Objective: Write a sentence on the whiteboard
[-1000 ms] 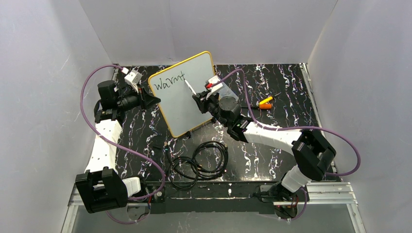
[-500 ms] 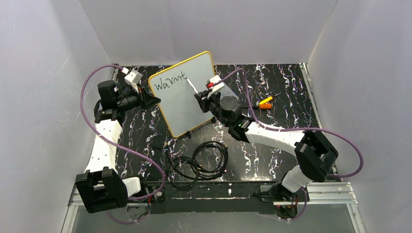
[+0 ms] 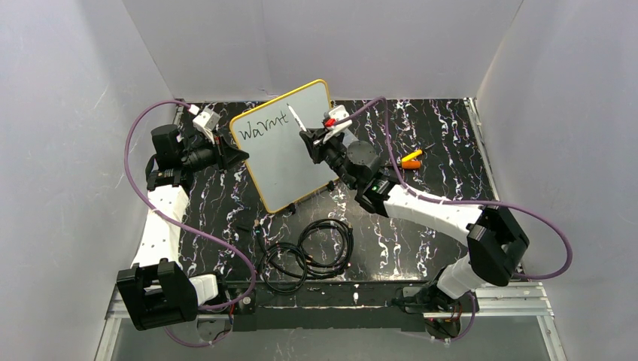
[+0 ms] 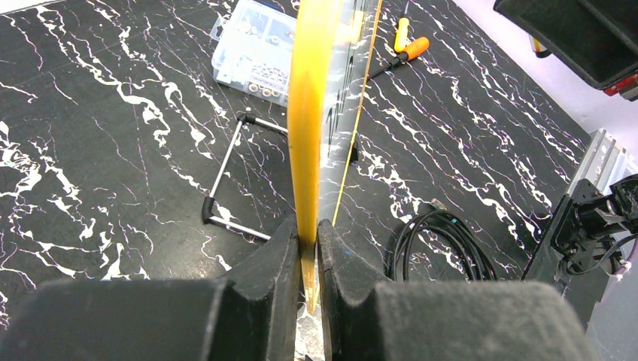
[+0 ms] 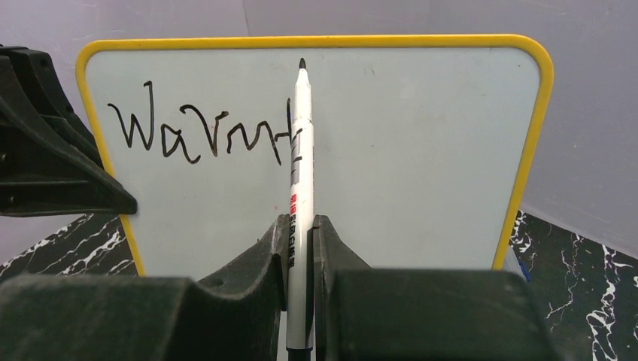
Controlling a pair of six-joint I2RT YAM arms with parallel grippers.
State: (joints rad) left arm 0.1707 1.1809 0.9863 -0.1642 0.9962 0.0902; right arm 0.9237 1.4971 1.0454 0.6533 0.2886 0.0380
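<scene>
The whiteboard (image 3: 290, 154), white with a yellow frame, stands tilted at the table's back centre. Black marker letters (image 3: 262, 126) reading about "Warmt" run along its top line; they also show in the right wrist view (image 5: 199, 135). My left gripper (image 3: 232, 156) is shut on the board's left yellow edge (image 4: 307, 150). My right gripper (image 3: 311, 143) is shut on a white marker (image 5: 300, 180), its black tip (image 5: 302, 64) near the board's top edge, just right of the last letter. Whether the tip touches the board is unclear.
Coiled black cables (image 3: 310, 252) lie on the black marbled table in front of the board. An orange and a yellow tool (image 3: 410, 159) lie to the right. A clear compartment box (image 4: 254, 54) sits behind the board, beside its black-tipped wire stand (image 4: 226, 177).
My right gripper has moved up with the marker, its tip rising from the written line to the top edge. The left arm and the board have not moved.
</scene>
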